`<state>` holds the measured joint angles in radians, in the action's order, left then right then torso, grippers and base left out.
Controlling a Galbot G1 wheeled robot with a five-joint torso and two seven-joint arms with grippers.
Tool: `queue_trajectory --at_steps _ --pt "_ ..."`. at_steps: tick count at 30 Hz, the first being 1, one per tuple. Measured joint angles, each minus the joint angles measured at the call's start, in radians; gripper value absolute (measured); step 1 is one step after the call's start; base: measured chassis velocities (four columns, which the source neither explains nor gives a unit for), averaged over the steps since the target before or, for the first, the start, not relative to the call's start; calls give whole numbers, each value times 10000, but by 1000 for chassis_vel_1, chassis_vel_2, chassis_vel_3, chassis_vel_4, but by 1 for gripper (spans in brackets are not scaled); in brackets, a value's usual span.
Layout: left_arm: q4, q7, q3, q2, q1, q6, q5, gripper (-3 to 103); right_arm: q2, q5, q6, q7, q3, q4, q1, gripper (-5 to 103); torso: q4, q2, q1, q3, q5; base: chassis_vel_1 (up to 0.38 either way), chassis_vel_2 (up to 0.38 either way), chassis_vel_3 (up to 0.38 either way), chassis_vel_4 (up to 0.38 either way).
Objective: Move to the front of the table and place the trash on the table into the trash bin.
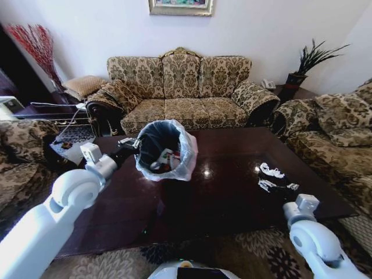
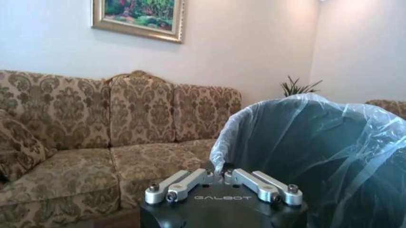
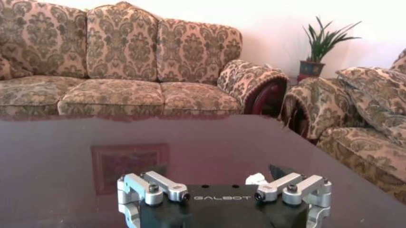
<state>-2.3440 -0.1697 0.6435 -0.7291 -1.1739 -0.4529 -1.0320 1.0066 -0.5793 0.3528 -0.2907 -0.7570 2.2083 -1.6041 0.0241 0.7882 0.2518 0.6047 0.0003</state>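
The trash bin, black with a whitish bag over its rim, is held tilted toward me above the dark brown table, left of centre. Red and white bits lie inside it. My left gripper is shut on the bin's bagged rim; in the left wrist view the gripper pinches the bag edge of the bin. Crumpled white trash lies on the table's right side. My right gripper hovers just in front of it, and in the right wrist view this gripper is open, with a white scrap just ahead.
A patterned sofa runs along the table's far side, and armchairs flank it on the right and left. A potted plant stands in the far right corner. Patterned carpet lies along the table's near edge.
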Motion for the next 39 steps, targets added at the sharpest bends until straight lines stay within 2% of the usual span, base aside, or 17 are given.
queue_trajectory --at_steps 10,19,24,26,28,32,34,35,38,39 --pt "-400 -202 -10 -112 -290 -45 48 3 154 263 -322 13 481 -125 -6 100 -2 0 1 1 1 -137 -161 164 162" --pt "-595 -211 -14 -244 -638 -53 239 3 150 286 -351 -177 728 -153 52 100 -4 -3 2 2 1 -302 -293 287 291" --pt "-740 -211 -2 -313 -850 -54 361 3 141 517 -683 -322 1045 -378 198 100 -2 -2 1 1 -6 -304 -311 290 306" --pt "-863 -220 50 -326 -969 -54 376 3 103 507 -790 -505 1244 -440 344 100 -2 -3 2 2 12 -184 -182 151 170" --pt "-889 -227 72 -328 -997 -54 378 3 82 498 -802 -552 1294 -459 398 100 -2 -3 2 2 17 -134 -93 99 115" --pt "-962 -262 185 -352 -1119 -54 397 3 40 433 -791 -771 1427 -539 596 100 -5 -2 1 1 4 -22 -25 17 6" --pt "-1003 -283 287 -374 -1228 -54 431 3 93 108 -704 -1094 1510 -517 674 100 3 -2 2 1 -20 18 25 -16 -11" --pt "-1047 -285 358 -389 -1296 -55 451 3 140 50 -703 -1159 1539 -517 686 100 8 -2 1 1 -7 47 62 -27 -21" --pt "-1085 -285 417 -395 -1346 -54 459 3 180 131 -704 -1169 1545 -533 663 100 10 -2 1 1 -5 30 72 -2 -36" --pt "-1104 -284 431 -397 -1369 -54 461 3 208 190 -704 -1187 1546 -534 628 100 2 -2 2 1 -6 0 0 0 0"
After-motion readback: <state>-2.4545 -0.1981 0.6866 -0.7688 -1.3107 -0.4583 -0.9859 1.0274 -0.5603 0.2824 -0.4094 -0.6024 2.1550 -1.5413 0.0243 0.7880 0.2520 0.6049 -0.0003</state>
